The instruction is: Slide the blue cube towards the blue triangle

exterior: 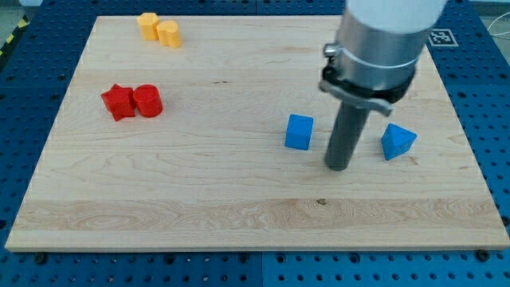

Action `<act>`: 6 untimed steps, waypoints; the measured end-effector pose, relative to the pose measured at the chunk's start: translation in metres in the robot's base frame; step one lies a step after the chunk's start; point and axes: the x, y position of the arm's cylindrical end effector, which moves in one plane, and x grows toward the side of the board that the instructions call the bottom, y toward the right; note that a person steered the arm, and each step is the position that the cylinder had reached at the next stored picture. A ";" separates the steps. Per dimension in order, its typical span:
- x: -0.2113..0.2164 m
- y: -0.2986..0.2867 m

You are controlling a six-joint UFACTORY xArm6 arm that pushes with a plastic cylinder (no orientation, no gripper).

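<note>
The blue cube [299,132] stands on the wooden board right of the middle. The blue triangle [397,142] lies further to the view's right, at about the same height. My tip [338,166] rests on the board between the two, a little below them. It is close to the cube's lower right side, with a narrow gap, and it is clearly apart from the triangle.
A red star-shaped block [119,102] and a red cylinder [147,101] touch each other at the view's left. Two yellow blocks [158,29] sit together near the board's top edge. The wooden board [199,183] lies on a blue perforated table.
</note>
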 end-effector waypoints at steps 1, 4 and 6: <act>0.001 -0.065; -0.040 -0.042; -0.044 0.044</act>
